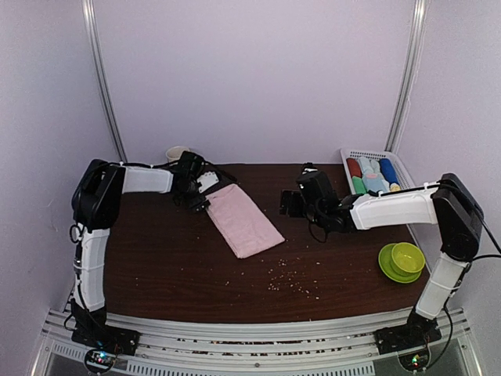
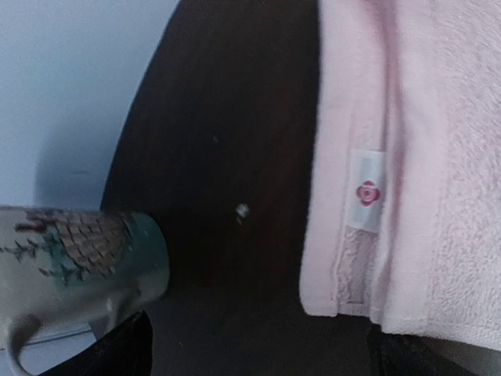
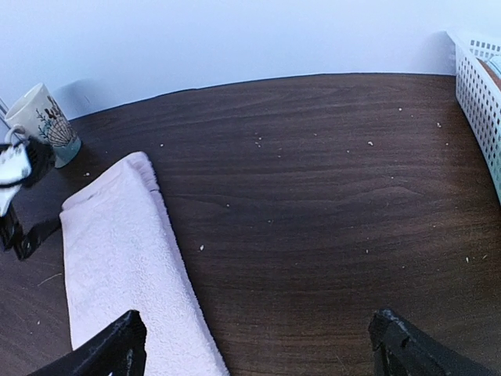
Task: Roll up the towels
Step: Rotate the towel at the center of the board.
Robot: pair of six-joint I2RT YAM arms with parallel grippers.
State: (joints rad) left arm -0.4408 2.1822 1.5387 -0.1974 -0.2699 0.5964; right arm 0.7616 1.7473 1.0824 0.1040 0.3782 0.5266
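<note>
A pale pink towel [image 1: 244,221], folded into a long strip, lies flat and unrolled on a slant across the dark table [image 1: 156,274], left of centre. The left gripper [image 1: 197,200] hangs at the strip's far end, fingers spread wide and holding nothing, with the labelled corner just ahead of one fingertip. The right gripper [image 3: 262,352] hovers over bare wood to the towel's right, equally wide open and empty.

The closest hazard is the patterned mug [image 1: 177,153], which stands just beside the left gripper, against the back wall. A swing to the left while gathering the far end could knock it over. Because the strip lies on a slant, a roll started from one corner alone may come out skewed or loose. Smooth wood could also let the cloth slide rather than curl. Crumbs [image 1: 290,278] scattered near the towel's near end could get wrapped in.

Open table lies between the towel and the white basket [image 1: 407,166], which holds coloured rolls [image 1: 373,174]. A green bowl [image 1: 405,258] narrows the near right side.
</note>
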